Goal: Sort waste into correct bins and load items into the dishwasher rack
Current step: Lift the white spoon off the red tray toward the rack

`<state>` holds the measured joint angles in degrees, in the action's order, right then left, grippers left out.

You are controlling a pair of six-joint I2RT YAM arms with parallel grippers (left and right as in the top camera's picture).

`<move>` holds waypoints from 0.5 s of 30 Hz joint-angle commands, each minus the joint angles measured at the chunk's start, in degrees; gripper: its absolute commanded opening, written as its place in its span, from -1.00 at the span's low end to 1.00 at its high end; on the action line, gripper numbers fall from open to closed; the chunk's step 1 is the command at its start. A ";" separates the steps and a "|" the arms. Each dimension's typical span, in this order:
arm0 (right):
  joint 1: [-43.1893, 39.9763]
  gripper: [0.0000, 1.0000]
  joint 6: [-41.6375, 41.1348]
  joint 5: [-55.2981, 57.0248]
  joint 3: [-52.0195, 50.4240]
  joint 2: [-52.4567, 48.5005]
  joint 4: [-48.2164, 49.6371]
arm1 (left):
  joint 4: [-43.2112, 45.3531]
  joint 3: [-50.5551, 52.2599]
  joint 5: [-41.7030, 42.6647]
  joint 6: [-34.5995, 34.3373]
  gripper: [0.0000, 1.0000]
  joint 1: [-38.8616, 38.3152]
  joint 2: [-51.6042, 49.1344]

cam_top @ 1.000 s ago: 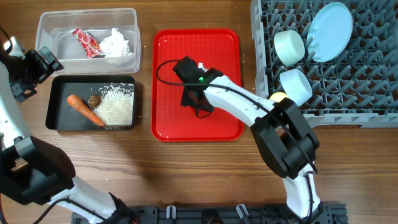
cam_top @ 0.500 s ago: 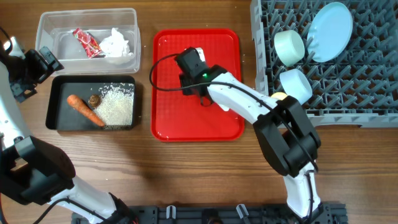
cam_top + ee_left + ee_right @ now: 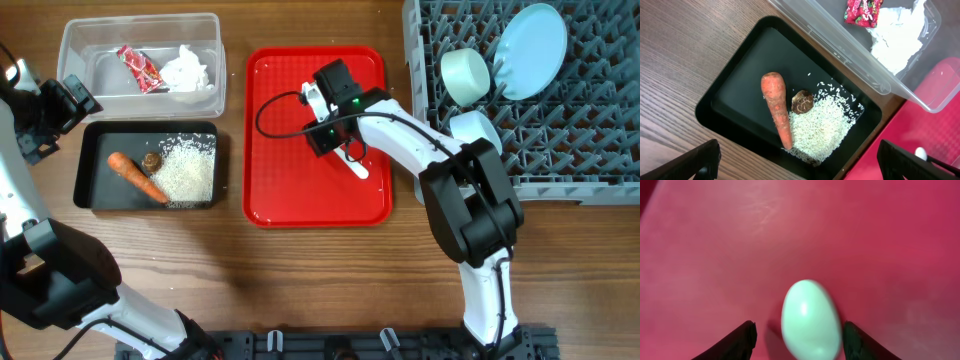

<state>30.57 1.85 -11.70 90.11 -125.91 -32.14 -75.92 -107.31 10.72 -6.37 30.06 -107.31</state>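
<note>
Straddling the white spoon (image 3: 810,315), the right gripper (image 3: 800,337) has a finger (image 3: 735,340) on each side of the spoon's rounded end. Red shows between that end and the finger at the lower left of the wrist view, so we cannot tell whether it has a hold or is only lined up for one. We judge this to be the step in hand. The spoon lies on the red tray (image 3: 280,190) at the centre of the overhead view and looks like the last item bound for the grey rack (image 3: 560,150) at upper right, where the plate (image 3: 530,50), the green bowl (image 3: 465,75) and the white bowl (image 3: 475,135) already sit among the pegs. The left gripper (image 3: 805,162) hangs wide open and empty above the black tray (image 3: 730,100), parked, we think, clear of the work. That tray gathers the food scraps: carrot (image 3: 776,107), brown morsel (image 3: 802,101) and rice (image 3: 820,120). The clear tub (image 3: 80,85) above it takes the dry rubbish, tissue (image 3: 186,70) and wrapper (image 3: 138,68).
</note>
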 commanded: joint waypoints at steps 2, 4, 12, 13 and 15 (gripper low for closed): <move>0.61 0.04 -1.01 -8.33 -0.87 -4.13 -0.94 | 0.00 -0.37 0.11 -0.09 1.00 0.00 1.55; 0.42 -0.32 -2.03 -8.31 -0.87 -4.13 -0.85 | 0.00 -0.37 0.09 -0.09 1.00 0.00 1.55; 0.11 -0.57 -1.86 -8.31 -0.52 -3.93 -1.14 | 0.00 -0.37 0.09 -0.09 1.00 0.00 1.55; 0.11 -0.57 -1.77 -8.24 -0.13 -3.85 -1.79 | 0.00 -0.37 0.09 -0.09 1.00 0.00 1.55; 0.11 -0.58 -1.79 -7.65 1.05 -3.85 -4.24 | 0.00 -0.37 0.09 -0.09 1.00 0.00 1.55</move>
<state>30.48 0.10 -20.95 90.70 -127.28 -33.56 -75.90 -107.31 10.72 -6.37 30.06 -107.31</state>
